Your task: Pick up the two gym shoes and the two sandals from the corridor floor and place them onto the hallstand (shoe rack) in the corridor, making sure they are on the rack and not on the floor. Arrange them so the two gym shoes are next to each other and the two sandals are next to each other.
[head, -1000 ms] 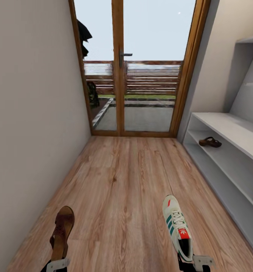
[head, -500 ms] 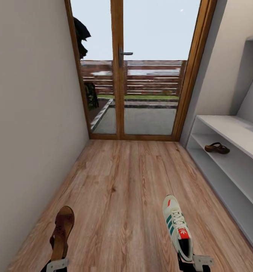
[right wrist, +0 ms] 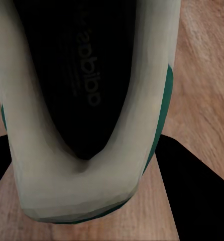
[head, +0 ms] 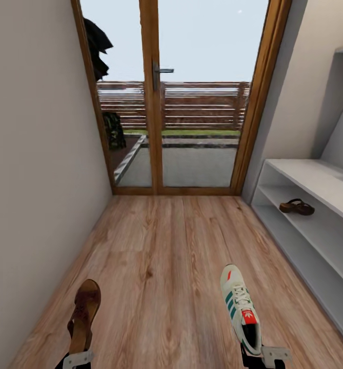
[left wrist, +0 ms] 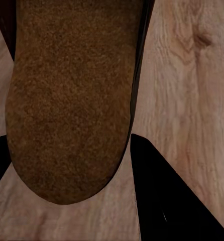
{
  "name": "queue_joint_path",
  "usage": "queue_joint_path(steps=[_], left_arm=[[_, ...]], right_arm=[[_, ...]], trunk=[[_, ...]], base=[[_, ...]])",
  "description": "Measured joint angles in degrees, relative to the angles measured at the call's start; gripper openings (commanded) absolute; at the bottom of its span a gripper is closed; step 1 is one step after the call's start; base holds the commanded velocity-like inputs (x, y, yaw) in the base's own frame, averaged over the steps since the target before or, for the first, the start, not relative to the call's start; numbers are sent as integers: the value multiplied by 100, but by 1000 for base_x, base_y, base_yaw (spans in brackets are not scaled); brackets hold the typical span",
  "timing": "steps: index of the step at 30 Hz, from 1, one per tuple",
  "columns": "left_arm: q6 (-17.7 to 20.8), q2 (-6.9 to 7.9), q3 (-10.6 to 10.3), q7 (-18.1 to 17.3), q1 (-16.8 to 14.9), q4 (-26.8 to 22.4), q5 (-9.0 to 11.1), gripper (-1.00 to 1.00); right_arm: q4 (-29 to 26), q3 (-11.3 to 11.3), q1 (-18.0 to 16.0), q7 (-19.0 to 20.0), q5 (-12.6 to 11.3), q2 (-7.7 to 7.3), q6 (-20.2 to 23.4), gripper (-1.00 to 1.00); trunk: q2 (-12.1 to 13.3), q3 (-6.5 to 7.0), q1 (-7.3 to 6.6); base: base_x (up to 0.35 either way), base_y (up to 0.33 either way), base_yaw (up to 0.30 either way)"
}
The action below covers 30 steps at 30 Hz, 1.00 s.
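Left gripper [head: 78, 357] grips sandal [head: 83, 313]; right gripper [head: 261, 356] grips gym shoe [head: 240, 306]. Other sandal [head: 297, 206] sits on hallstand [head: 315, 215] shelf, right of door [head: 174, 97].

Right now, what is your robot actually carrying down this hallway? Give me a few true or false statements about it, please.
1. The left gripper holds a brown sandal. True.
2. The right gripper holds a second sandal. False: it holds a white gym shoe with green stripes.
3. Another sandal already lies on a shelf of the grey hallstand. True.
4. The hallstand stands on the robot's left side. False: it lines the wall on the right; the left wall is bare.
5. The glass door at the corridor's end stands wide open. False: it looks closed, with a fence visible through the panes.
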Motion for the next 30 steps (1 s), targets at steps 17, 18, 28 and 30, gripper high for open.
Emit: queue_joint_path(steps=[17,18,28,30], left_arm=[[5,2,0,4,0,0,-1,-100],[5,1,0,4,0,0,-3,-100],[0,1,0,6,0,0,1,-100],[2,0,0,8,0,0,2,-100]], right_arm=[[3,0,0,-1,1,4,0,-100],[3,0,0,-1,1,5,0,-100],[0,0,0,-1,1,2,0,-100],[0,0,0,-1,0,4,0,-100]], trunk=[[0,0,0],[0,0,0],[0,0,0],[0,0,0]], base=[[303,179,-277],[302,177,-279],[306,163,-279],[307,162,-279]])
